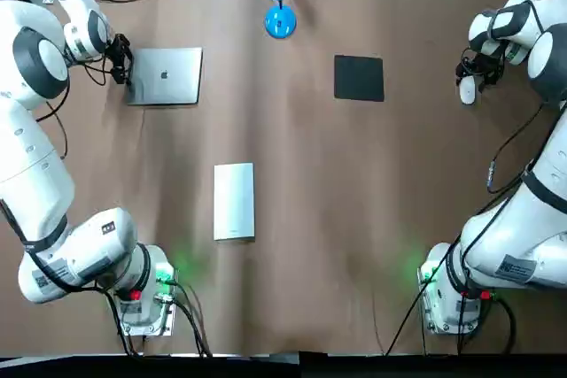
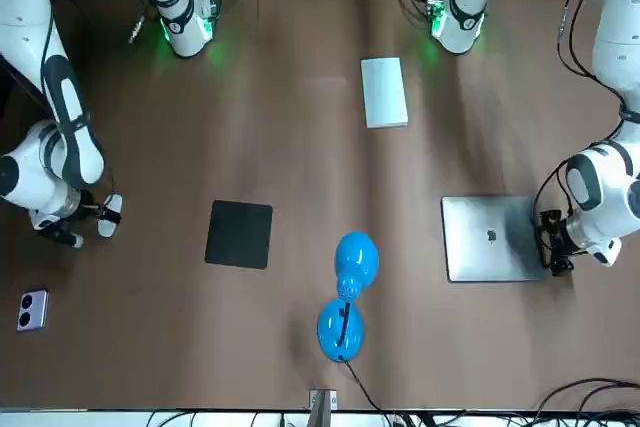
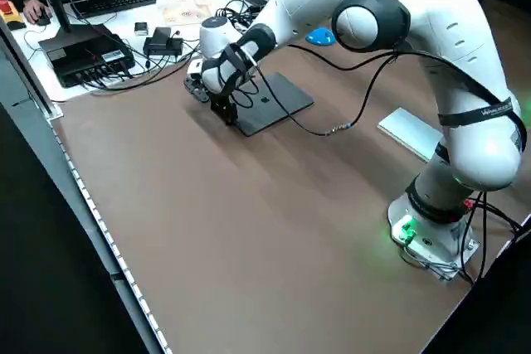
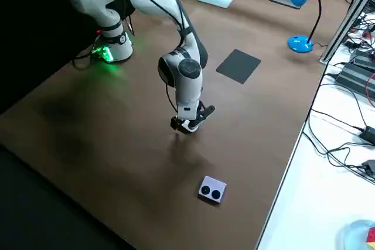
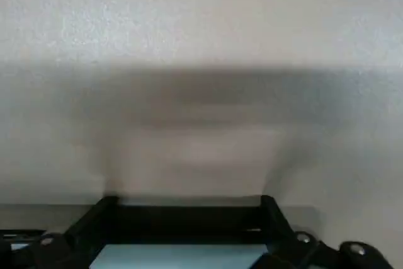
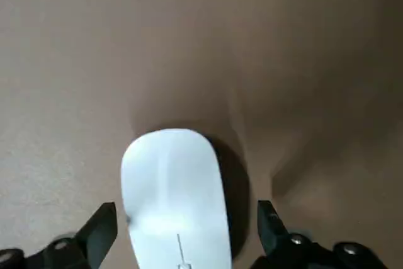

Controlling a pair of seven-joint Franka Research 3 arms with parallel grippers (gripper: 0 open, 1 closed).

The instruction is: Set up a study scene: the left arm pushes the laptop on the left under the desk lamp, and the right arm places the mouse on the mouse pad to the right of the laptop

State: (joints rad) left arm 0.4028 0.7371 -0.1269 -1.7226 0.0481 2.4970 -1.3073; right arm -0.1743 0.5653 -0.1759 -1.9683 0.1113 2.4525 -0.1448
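Left gripper (image 1: 125, 73), fingers wide, sits at the left edge of the laptop (image 1: 166, 75), far left, left of the lamp (image 1: 280, 20). Right gripper (image 1: 468, 75), wide, straddles the mouse (image 1: 467, 91) far right, well right of the pad (image 1: 359, 78).

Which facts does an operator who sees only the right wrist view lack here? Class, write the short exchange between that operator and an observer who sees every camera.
Operator: The right gripper is open, with a finger on each side of the mouse. Where is the mouse pad?
Observer: The mouse pad lies on the table to the robot's left of the mouse, well apart from it.
Operator: Is the laptop under the lamp?
Observer: No. The closed laptop lies to the robot's left of the desk lamp, with the left gripper at its outer edge.
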